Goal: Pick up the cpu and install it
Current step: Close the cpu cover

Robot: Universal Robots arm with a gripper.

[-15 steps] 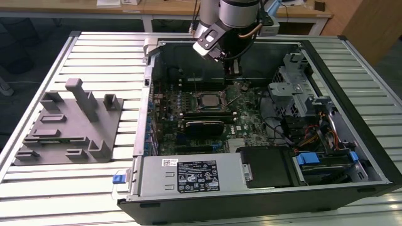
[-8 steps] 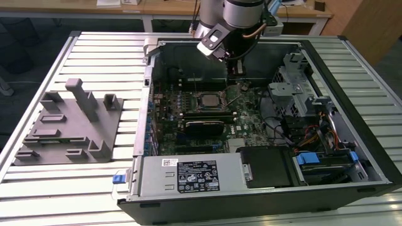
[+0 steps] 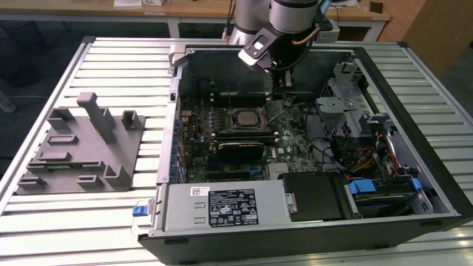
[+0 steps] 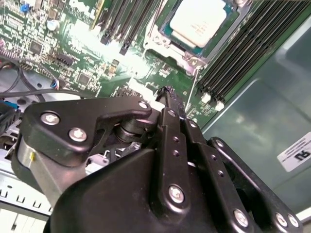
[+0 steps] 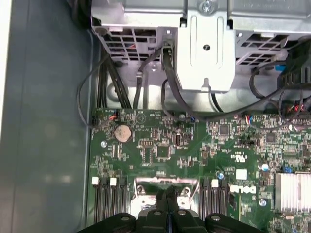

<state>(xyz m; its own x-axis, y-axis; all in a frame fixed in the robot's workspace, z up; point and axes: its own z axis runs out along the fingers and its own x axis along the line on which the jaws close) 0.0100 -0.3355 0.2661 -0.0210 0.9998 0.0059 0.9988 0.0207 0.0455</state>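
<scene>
Overhead, the arm points its hand down near the socketed cpu, fingers pressed together, empty.

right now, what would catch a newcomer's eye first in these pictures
An open computer case lies on the slatted table, and the arm's gripper, shut on nothing, hangs over its green motherboard. The cpu sits in its socket, pale silver top up, apart from the gripper. A grey fixture stands on the table at the exterior view's left.
</scene>
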